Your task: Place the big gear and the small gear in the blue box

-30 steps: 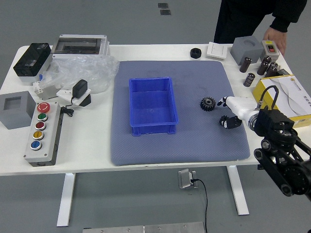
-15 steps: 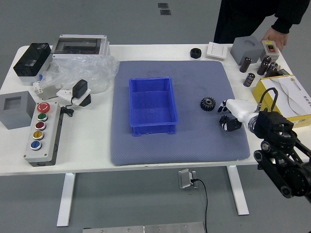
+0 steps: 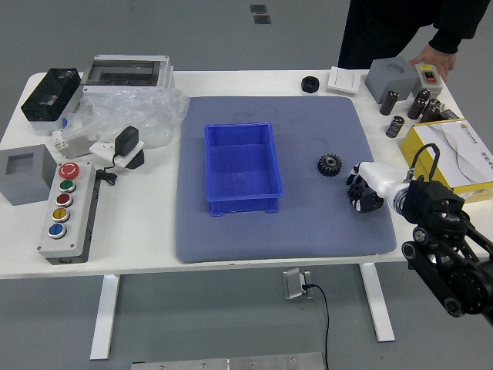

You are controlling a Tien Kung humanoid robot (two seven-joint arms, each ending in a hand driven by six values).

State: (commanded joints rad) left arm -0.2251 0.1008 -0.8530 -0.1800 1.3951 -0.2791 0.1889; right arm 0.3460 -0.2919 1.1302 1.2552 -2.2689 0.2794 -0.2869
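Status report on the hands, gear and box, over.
Left hand out of view. Right hand over mat, grip unclear. Black gear beside it, outside blue box.

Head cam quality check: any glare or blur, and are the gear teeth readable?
Head view: even light, soft shadows, white table bright; glints on the clear plastic bag; teeth readable on the black gear beside the right robot hand, whose dark parts merge, hiding detail there; no obvious motion blur.
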